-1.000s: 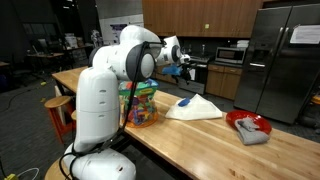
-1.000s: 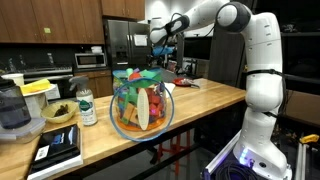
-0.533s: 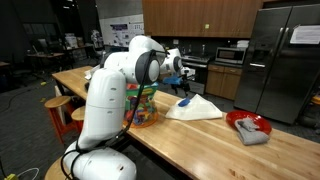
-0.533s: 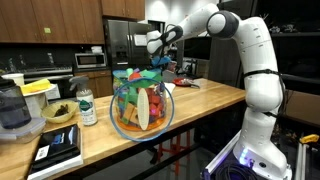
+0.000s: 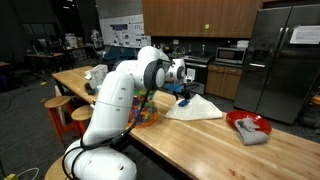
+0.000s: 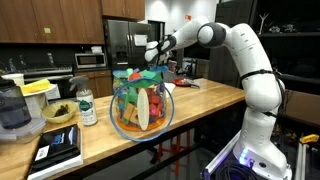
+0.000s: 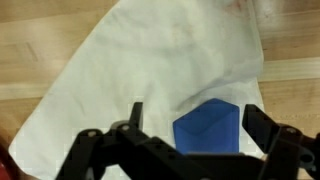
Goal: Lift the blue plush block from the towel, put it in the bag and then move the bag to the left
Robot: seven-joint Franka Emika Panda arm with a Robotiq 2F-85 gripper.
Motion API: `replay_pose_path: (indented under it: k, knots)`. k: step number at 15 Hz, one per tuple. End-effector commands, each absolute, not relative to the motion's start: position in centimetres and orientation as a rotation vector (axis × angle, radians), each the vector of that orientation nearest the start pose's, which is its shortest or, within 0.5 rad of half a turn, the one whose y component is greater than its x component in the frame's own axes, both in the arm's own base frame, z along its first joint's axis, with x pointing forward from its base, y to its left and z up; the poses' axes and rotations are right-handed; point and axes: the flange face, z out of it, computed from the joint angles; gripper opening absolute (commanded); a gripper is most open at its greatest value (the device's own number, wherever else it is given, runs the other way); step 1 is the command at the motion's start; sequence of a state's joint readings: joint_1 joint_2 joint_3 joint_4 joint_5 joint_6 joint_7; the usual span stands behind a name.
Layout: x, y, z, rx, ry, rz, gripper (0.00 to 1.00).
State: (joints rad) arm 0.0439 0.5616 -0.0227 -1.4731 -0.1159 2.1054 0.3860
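Observation:
The blue plush block (image 7: 207, 130) lies on the white rumpled towel (image 7: 140, 70) in the wrist view. My gripper (image 7: 193, 112) is open, over the block, still well above the towel. In an exterior view the gripper (image 5: 183, 93) hangs over the towel (image 5: 200, 110), and the block is mostly visible under it. The see-through bag (image 6: 140, 100) with multicoloured pieces stands upright in front; my arm partly hides the bag (image 5: 143, 110) in an exterior view. My gripper (image 6: 158, 56) is behind and above the bag.
A red bowl (image 5: 246, 122) with a grey cloth (image 5: 254, 134) on it sits past the towel on the wooden counter (image 5: 200, 145). A bottle (image 6: 86, 106), a small bowl (image 6: 58, 113), a blender jar (image 6: 12, 108) and a book (image 6: 58, 146) stand beside the bag.
My arm has come down over the towel. The open gripper now hangs above the blue block.

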Motion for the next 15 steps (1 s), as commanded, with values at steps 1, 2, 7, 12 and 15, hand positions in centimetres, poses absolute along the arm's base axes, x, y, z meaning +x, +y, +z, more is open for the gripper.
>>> replay_pose_path:
  k: [1, 2, 7, 12, 15]
  knots:
    - [73.1, 1.2, 35.2, -3.142, 0.560, -0.220, 1.00]
    - [73.4, 1.1, 34.9, -3.128, 0.578, -0.252, 1.00]
    - [74.3, 0.6, 34.0, -3.098, 0.631, -0.336, 1.00]
    - [74.6, 0.3, 32.9, -3.079, 0.661, -0.338, 1.00]
    - [74.8, 0.2, 32.6, -3.052, 0.679, -0.360, 1.00]
